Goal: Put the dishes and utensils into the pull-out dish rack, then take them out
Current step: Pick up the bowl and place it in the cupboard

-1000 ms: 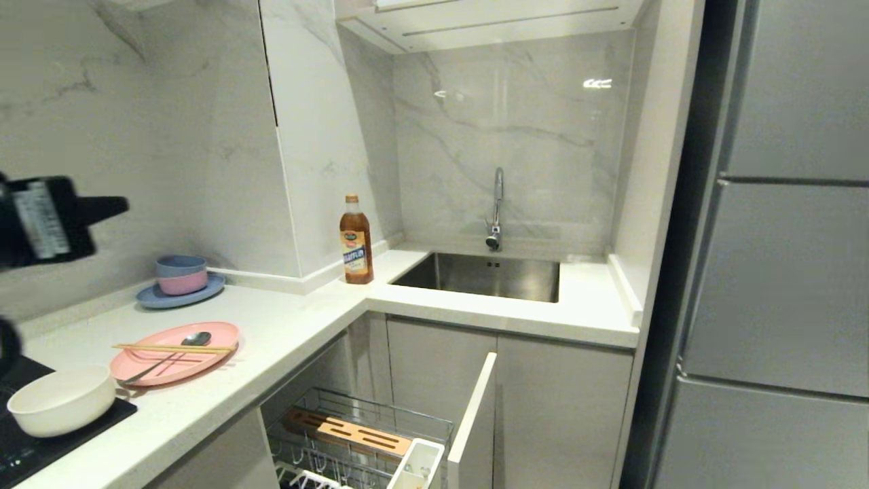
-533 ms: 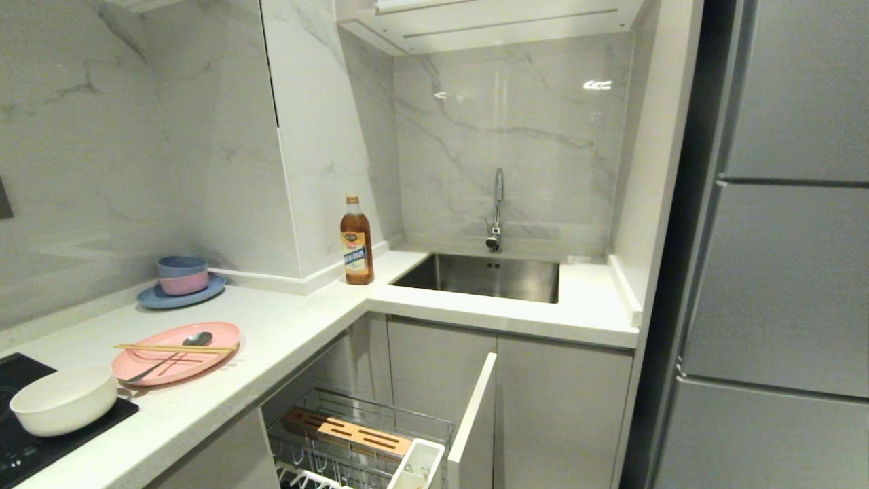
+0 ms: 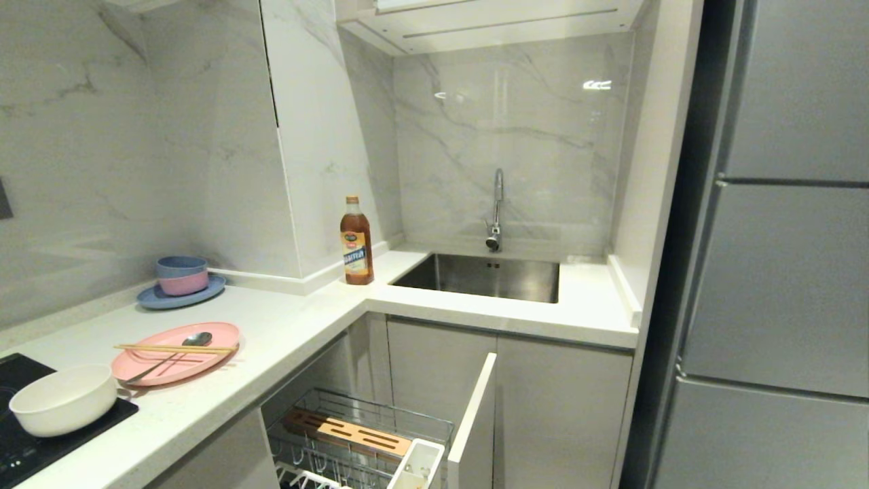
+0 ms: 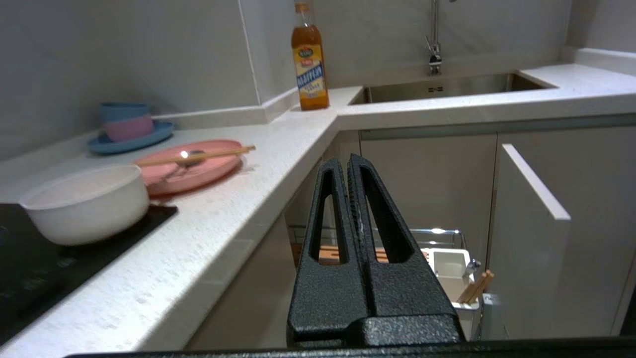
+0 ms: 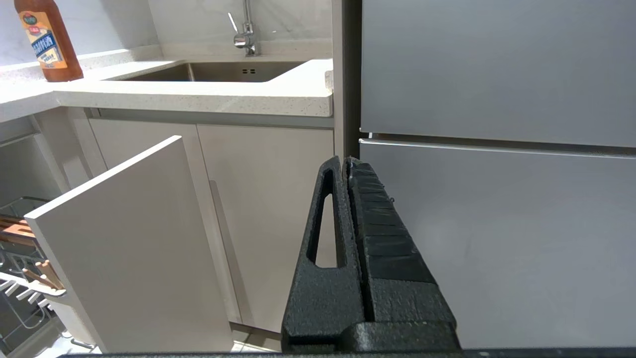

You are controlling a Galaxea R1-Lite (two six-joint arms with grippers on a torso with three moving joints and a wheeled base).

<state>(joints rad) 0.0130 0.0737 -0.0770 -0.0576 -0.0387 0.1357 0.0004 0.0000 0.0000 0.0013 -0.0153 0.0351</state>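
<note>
- The left tool (image 4: pixel 348 161) is hanging clenched with nothing in it, lower than the pink plate (image 3: pixel 217 336) and out past the worktop (image 3: pixel 285 333) edge on the plate's sink side
- The right tool (image 5: pixel 346 161) is sitting clenched and empty too, parked well away from the plate, facing the cabinet fronts and the fridge
- The chopsticks (image 3: pixel 173 348) are lying across the plate, and the spoon (image 3: pixel 197 337) is resting on the plate just under them
- The cream bowl (image 3: pixel 62 399) is sitting just beside the plate, on the black cooktop (image 3: pixel 13 448)
- The pull-out dish rack (image 3: pixel 366 414) is standing open below the plate and off to its sink side, with the white caddy (image 3: pixel 417 462) at its front corner. A couple of wooden sticks are poking out of that caddy
- My read: nothing is getting carried right now, so the left arm is the one lining up for a pick
- I'd be opening the jaws before dropping in, and taking the chopsticks and spoon off the plate first. Lifting the plate loaded is asking for them to slide off
- Coming at the sticks from above, across their length, is looking safest
</note>
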